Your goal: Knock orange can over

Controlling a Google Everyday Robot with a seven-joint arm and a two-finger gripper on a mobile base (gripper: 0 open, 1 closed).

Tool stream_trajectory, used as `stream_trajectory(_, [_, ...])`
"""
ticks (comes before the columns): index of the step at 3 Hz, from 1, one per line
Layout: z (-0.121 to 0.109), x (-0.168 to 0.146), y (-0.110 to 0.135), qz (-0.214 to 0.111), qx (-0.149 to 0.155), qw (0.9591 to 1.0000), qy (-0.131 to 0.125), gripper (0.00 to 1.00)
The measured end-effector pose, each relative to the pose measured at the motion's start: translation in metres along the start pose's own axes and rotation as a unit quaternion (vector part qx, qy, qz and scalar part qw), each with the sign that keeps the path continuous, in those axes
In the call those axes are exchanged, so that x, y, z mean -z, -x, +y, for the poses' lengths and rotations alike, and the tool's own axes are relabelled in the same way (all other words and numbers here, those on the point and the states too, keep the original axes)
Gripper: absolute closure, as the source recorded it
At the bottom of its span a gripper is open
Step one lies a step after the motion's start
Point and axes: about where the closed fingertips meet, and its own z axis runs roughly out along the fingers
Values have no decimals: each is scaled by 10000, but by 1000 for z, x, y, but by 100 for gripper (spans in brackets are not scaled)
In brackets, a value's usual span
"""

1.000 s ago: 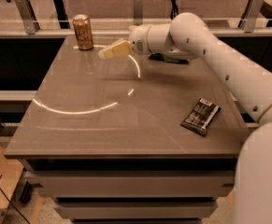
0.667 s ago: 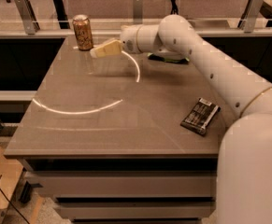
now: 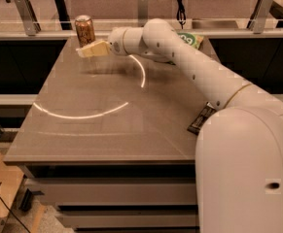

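The orange can [image 3: 84,30] stands upright near the far left corner of the brown table [image 3: 107,130]. It is orange-brown with pale markings and a silver top rim. My gripper [image 3: 87,50] reaches in from the right on the white arm. Its pale fingers sit right at the can's lower front, overlapping its base in the view. I cannot tell whether they touch the can.
A green snack bag [image 3: 192,40] lies at the far right of the table, partly hidden behind my arm. A flat black wrapper [image 3: 200,120] lies near the right edge, partly hidden by my arm. A rail with glass panels [image 3: 44,25] runs behind the table.
My gripper has moved left across the far side of the table, from apart from the can to right against its lower front. The can still stands upright.
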Motion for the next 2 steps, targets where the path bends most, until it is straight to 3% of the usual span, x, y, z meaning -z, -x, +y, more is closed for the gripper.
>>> stream_trajectory(2, [-16, -42, -5, 76, -181, 9996, -195, 0])
